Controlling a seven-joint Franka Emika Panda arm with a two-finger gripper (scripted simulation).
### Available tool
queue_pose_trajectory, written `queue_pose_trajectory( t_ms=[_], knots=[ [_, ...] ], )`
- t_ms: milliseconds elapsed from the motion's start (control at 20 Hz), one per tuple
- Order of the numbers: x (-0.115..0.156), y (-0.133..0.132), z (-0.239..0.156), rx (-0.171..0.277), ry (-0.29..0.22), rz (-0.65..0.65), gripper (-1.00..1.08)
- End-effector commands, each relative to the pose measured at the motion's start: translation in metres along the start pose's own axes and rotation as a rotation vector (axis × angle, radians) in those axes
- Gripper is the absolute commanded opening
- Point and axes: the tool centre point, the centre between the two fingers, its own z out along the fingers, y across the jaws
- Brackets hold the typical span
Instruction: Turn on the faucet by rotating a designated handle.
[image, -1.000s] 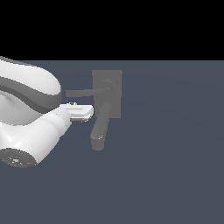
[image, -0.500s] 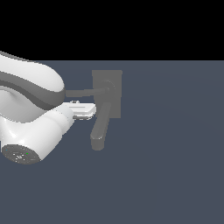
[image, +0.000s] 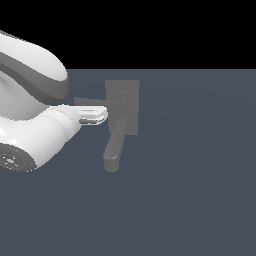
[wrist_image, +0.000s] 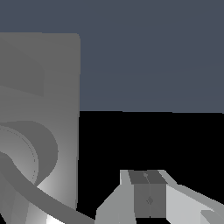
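Exterior view: faucet (image: 122, 107) at centre frame on dark blue-grey surface (image: 200, 190). Base plate flat; thick spout (image: 114, 146) angled toward lower left. Thin handle (image: 100, 102) extending left from round hub (image: 123, 99). White arm at left; pincer (image: 95, 116) just below handle, contact not discernible. Wrist view: fingers (wrist_image: 148, 197) pressed together, nothing between them.

Simulated scene, no real room: flat slate floor (image: 200, 200), black void above, untextured grey faucet (image: 122, 107).
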Motion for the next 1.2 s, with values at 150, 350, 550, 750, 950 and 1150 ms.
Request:
queue_pose_trajectory(
  t_ms=[150,350,550,750,950,1150],
  knots=[
    [-0.01,0.001,0.0,0.001,0.003,0.0,-1.0],
    [-0.025,-0.003,0.0,0.0,0.001,0.001,-1.0],
    [-0.04,-0.008,0.0,0.0,0.0,0.001,-1.0],
    [-0.055,-0.012,0.0,-0.001,-0.002,0.002,-1.0],
    [-0.07,-0.017,0.0,-0.002,-0.003,0.003,-1.0],
    [-0.082,-0.02,0.0,-0.002,-0.005,0.003,-1.0]
  ],
)
